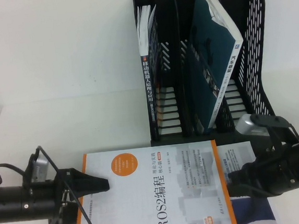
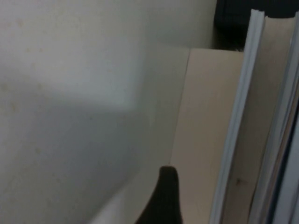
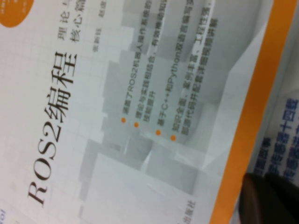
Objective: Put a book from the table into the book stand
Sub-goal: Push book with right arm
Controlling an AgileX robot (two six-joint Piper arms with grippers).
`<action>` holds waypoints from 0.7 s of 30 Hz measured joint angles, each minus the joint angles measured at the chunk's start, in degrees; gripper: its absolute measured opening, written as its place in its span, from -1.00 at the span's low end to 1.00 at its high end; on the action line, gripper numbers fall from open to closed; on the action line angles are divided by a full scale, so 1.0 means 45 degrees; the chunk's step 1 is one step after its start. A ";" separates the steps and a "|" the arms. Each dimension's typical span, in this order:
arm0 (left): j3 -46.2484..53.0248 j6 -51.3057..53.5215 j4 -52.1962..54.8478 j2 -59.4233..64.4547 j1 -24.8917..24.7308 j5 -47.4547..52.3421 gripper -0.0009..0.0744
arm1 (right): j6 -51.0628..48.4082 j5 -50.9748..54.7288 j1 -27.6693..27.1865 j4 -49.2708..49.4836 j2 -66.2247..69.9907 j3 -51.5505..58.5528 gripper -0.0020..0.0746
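white table (image 1: 57,73) | left tool (image 1: 101,185) open at book (image 1: 156,190) | right tool (image 1: 231,181) shut

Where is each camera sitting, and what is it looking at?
High view: raised on the robot's side, looking down at the table, book stand, the ROS2 book; shows the open left gripper and shut right gripper.
Left wrist view: on the left arm, facing the book's page edges; one dark fingertip shows.
Right wrist view: on the right arm, facing the cover; a dark finger at the corner.
All share the book.
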 joint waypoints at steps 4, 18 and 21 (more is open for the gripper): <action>0.0000 0.0030 -0.0175 0.0021 -0.0176 0.0000 0.67 | -0.0028 0.0025 0.0287 0.0172 0.0022 -0.0196 -0.93; -0.0028 0.0174 0.0103 0.0021 -0.0255 -0.0078 -0.02 | -0.0076 0.0181 0.1165 0.0195 0.1088 -0.1405 -0.93; -0.0170 0.0145 0.0253 0.0021 -0.0235 0.0136 -0.20 | -0.0076 0.0107 0.1196 0.0029 0.1033 -0.1405 -0.93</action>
